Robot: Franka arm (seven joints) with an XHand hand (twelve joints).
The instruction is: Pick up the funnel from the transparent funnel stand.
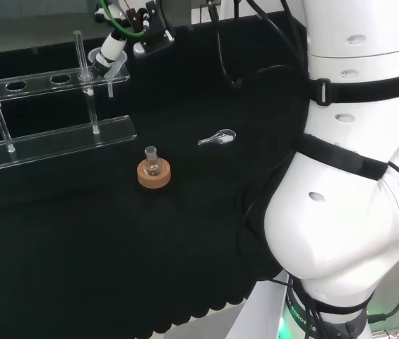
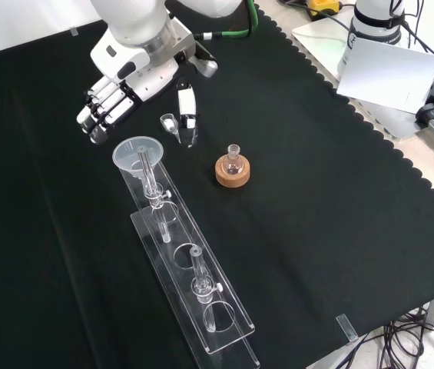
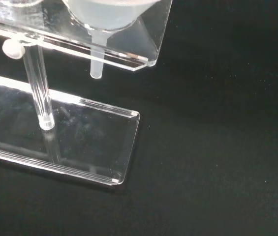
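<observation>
The funnel (image 2: pixel 137 151) is seated in the end hole of the transparent funnel stand (image 2: pixel 218 327). The hand (image 2: pixel 113 101), fingers relaxed and empty, hovers beside it. Light, slippery, probably fragile ware is expected; the rim should be grasped.

**Hand hovering, fingers bunched and lightly bent**

In the front view the hand (image 2: pixel 128 81) enters from the top, its white back facing up and its black-jointed fingers (image 2: pixel 97 115) pointing down and to the left. The fingers lie close side by side, slightly bent at the tips, curled round nothing. The thumb (image 2: pixel 187 108) stands apart on the right side of the hand and points downward. A white link of the arm (image 2: pixel 136 19) runs off the top edge above the wrist. In the head view the arm's big white links (image 1: pixel 347 198) rise at the right, strapped with black bands, and the hand (image 1: pixel 114 46) sits far off at upper left.
</observation>
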